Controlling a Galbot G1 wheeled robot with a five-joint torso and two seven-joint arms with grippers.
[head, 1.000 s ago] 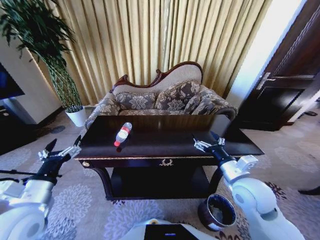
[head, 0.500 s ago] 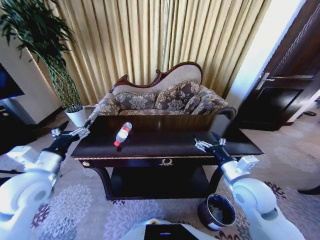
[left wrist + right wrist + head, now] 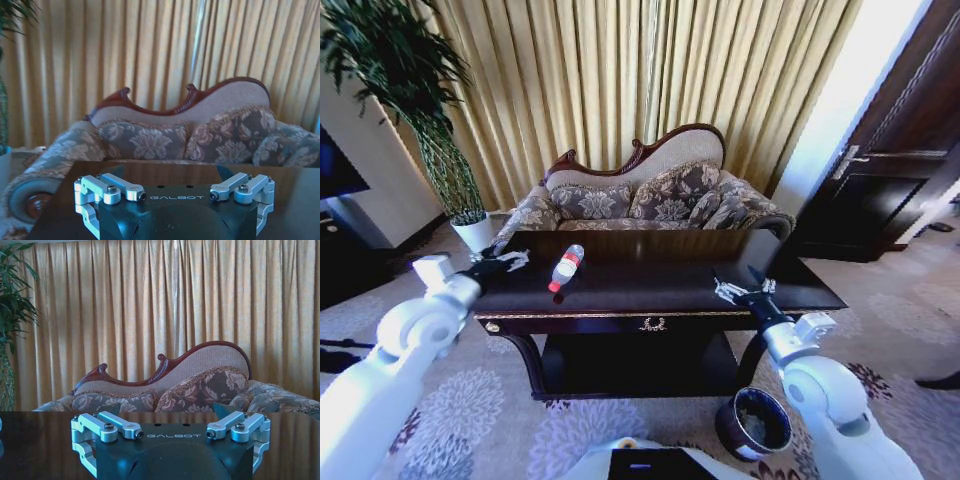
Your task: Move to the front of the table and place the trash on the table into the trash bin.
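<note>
The trash, a clear plastic bottle (image 3: 566, 268) with a red label and red cap, lies on its side on the left half of the dark glossy table (image 3: 650, 285). My left gripper (image 3: 505, 260) hovers open over the table's left end, a short way left of the bottle. In the left wrist view the gripper (image 3: 171, 172) holds nothing above the tabletop (image 3: 295, 200). My right gripper (image 3: 742, 290) is open and empty over the table's right front part, and appears as the gripper (image 3: 167, 410) in the right wrist view. The dark trash bin (image 3: 722, 428) stands on the carpet by the table's right front leg.
A patterned sofa (image 3: 640, 200) sits right behind the table, in front of gold curtains. A white plant pot (image 3: 472, 232) stands at the back left, a dark cabinet (image 3: 340, 250) at far left and a dark door (image 3: 890, 180) at right. Patterned carpet surrounds the table.
My left arm has moved from beside the table's left front corner and reached in over its left end, closer to the bottle. The right arm has barely moved.
</note>
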